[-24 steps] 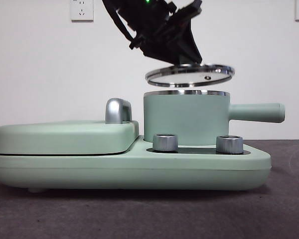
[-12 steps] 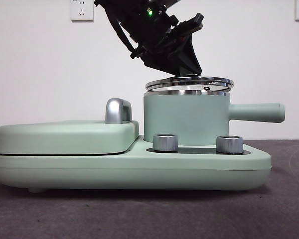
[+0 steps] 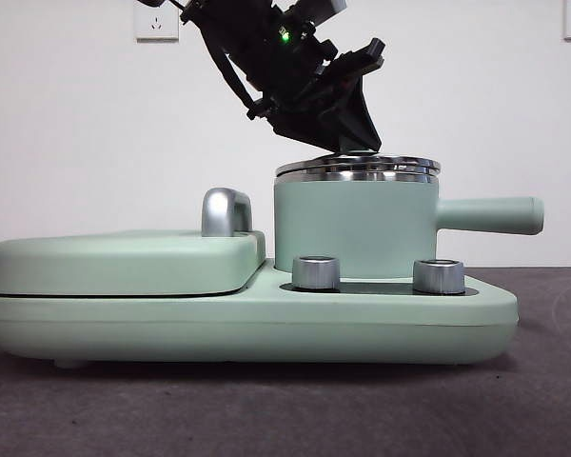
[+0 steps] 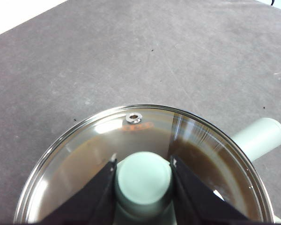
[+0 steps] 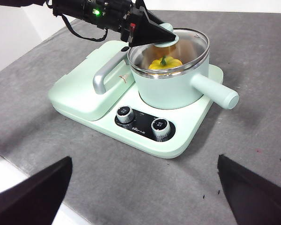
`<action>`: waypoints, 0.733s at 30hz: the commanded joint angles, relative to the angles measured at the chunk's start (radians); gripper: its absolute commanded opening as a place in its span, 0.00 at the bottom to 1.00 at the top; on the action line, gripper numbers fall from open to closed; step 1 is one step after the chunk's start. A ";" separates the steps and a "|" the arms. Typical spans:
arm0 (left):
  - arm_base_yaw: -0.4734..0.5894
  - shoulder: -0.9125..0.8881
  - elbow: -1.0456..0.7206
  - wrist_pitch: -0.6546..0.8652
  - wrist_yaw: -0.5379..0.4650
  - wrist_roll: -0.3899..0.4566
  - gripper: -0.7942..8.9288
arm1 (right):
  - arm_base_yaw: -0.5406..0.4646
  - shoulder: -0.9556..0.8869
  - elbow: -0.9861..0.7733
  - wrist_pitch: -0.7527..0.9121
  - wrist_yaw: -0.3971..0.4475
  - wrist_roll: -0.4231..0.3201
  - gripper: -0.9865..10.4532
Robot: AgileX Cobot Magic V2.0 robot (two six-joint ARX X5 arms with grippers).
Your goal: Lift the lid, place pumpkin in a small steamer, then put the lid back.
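The clear glass lid (image 3: 357, 166) lies level on the steel rim of the small steamer (image 3: 357, 228). My left gripper (image 3: 347, 143) comes down from the upper left and is shut on the lid's mint-green knob (image 4: 144, 178), one jaw on each side. In the right wrist view the yellow pumpkin (image 5: 165, 63) with its green stem sits inside the steamer (image 5: 171, 89) under the lid (image 5: 189, 44). The steamer's handle (image 3: 490, 215) points right. My right gripper (image 5: 145, 159) is open and empty, well back from the appliance over the grey mat.
The steamer stands on a wide mint-green appliance base (image 3: 247, 324) with two silver knobs (image 3: 316, 272) in front. A flat green grill cover (image 3: 124, 259) with a chrome handle (image 3: 226, 211) lies to its left. Wall sockets (image 3: 156, 19) are behind.
The left gripper has lowered the lid from a tilted hover above the steamer down onto its rim, where it now sits level.
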 commanded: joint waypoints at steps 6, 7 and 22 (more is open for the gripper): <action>-0.005 0.037 0.019 0.016 -0.002 0.026 0.10 | 0.009 0.000 0.008 0.010 0.005 0.016 0.51; -0.005 0.037 0.019 0.016 -0.002 0.029 0.10 | 0.009 0.000 0.008 0.010 0.008 0.016 0.51; -0.002 0.037 0.019 -0.011 -0.002 0.097 0.10 | 0.009 0.000 0.008 0.010 0.008 0.018 0.51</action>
